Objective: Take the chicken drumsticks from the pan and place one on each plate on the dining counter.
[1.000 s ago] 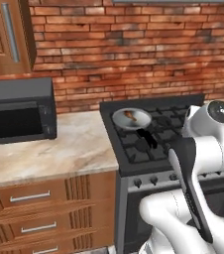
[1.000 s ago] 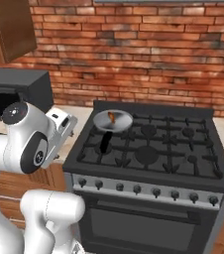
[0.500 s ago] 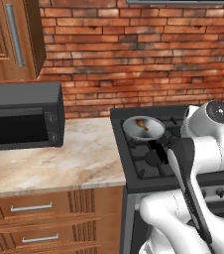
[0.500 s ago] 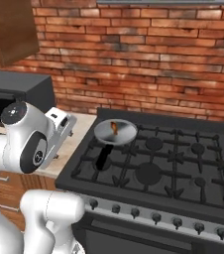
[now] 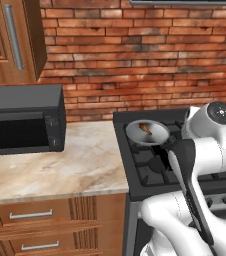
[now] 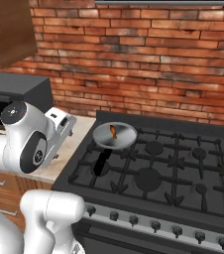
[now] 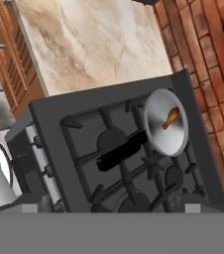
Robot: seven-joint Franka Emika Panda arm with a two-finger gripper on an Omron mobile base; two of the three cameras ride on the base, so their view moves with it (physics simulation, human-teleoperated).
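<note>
While the white arm [image 6: 32, 144] stays folded close over its base at the left, jaws spread wide and holding nothing, the pan [image 6: 115, 135] sits on the stove's [image 6: 153, 168] rear-left burner with a chicken drumstick [image 6: 114, 131] lying inside it.

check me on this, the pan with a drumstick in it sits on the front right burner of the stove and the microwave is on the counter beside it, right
Not quite. The pan sits on the back left burner of the stove, near the brick wall, as the right base view shows. The rest holds: a drumstick lies in it, and the microwave is on the counter beside the stove.
</note>
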